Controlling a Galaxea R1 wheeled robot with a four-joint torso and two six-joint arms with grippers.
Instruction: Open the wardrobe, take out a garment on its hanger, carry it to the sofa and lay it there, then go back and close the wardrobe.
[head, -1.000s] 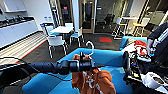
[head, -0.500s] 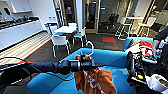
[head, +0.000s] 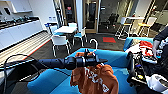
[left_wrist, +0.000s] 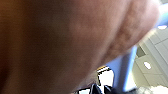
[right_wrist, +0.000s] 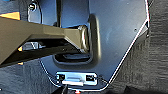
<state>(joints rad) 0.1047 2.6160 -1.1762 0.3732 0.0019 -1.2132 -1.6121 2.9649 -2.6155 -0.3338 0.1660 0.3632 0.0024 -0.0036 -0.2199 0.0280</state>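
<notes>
Your orange hoodie (head: 96, 78) hangs from its hanger (head: 94, 45), directly below the left gripper (head: 91, 60), which looks clamped on the hanger's neck; the blue sofa (head: 50, 81) seat lies just beneath it. You can't tell the right gripper's jaws

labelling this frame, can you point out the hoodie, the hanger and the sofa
hoodie (head: 93, 80): head view, on the chest with the white lettering
hanger (head: 94, 42): head view, on the white hook above the left arm
sofa (head: 51, 78): head view, on the bare blue arm left of the hoodie
</notes>
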